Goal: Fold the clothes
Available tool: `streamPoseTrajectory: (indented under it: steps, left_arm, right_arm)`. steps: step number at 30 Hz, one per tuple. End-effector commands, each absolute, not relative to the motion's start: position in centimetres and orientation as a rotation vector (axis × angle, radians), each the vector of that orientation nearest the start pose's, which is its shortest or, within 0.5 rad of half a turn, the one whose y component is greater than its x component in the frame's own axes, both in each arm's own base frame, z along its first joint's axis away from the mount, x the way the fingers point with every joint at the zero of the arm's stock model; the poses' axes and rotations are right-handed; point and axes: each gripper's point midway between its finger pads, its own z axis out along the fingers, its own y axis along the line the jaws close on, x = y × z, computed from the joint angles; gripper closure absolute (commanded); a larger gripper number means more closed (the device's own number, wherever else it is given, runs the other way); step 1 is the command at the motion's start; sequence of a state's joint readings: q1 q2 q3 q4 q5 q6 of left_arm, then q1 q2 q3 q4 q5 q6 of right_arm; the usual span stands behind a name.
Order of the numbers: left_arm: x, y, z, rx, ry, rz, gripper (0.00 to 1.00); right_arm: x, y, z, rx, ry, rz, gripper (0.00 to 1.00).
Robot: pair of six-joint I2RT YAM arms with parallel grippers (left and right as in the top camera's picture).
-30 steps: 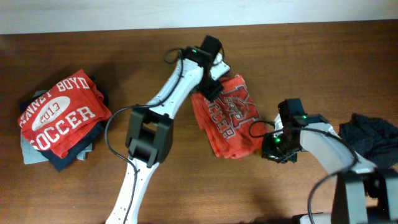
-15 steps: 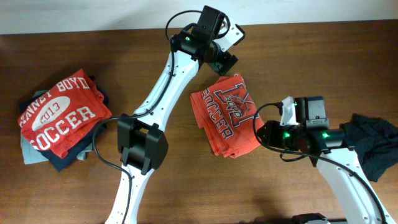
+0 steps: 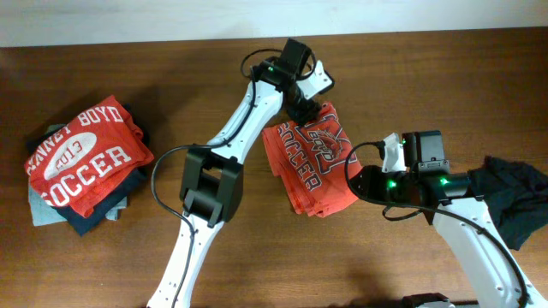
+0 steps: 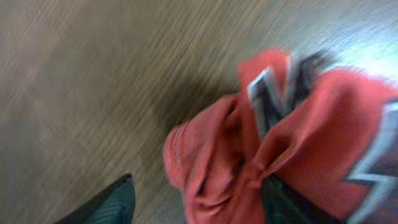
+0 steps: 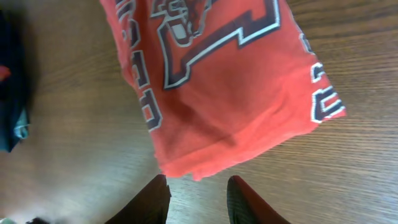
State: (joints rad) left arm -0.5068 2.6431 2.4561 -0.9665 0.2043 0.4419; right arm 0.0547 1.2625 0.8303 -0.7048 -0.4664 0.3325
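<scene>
Red tee (image 3: 310, 160) folded on table (image 3: 411, 77), left claw (image 4: 199, 190) wide astride its bunched corner, view blurred, right claw (image 5: 198, 186) narrowly parted, empty, just off tee's edge, dark heap (image 3: 514, 192) cut off at frame edge

Overhead view is the easy one: bright, even light from above, only soft faint shadows hugging the arms (image 3: 248, 115) on the wood table (image 3: 445, 77). The pale strip along the top edge is nearly washed out. Left wrist view is a mess. There's heavy motion blur, the grain is smeared into streaks, the print on the red tee (image 4: 323, 143) is mushy, and there's a whitish sheen top right plus a dark shadow just left of the cloth. Right wrist view is crisp, lettering and grain sharp, with mild glare along the right side and a dim left edge. The dark fingers (image 5: 152, 202) at the bottom look slightly soft.
</scene>
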Motion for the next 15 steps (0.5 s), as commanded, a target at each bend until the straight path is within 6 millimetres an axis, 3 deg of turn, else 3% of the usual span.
streamPoseTrajectory:
  steps: [1,4,8,11,15]
  left_arm:
    - [52.2,-28.9,1.8,1.175,2.499,-0.06,0.4]
    - [51.7,-27.5,1.4,1.15,2.56,-0.002,0.43]
    - [49.2,-26.2,0.6,1.185,2.676,0.01,0.48]
    - [47.1,-25.0,0.2,1.206,2.777,0.021,0.49]
    - [46.1,-24.4,0.1,1.194,2.831,0.031,0.5]
  right_arm:
    - [28.4,10.0,11.9,0.202,2.671,0.796,0.64]
    - [29.9,9.4,11.5,0.201,2.637,0.738,0.64]
    - [31.4,10.1,10.0,0.206,2.639,0.777,0.64]
    - [31.6,11.6,7.3,0.182,2.705,0.835,0.65]
    - [31.5,13.0,3.9,0.16,2.783,0.866,0.65]
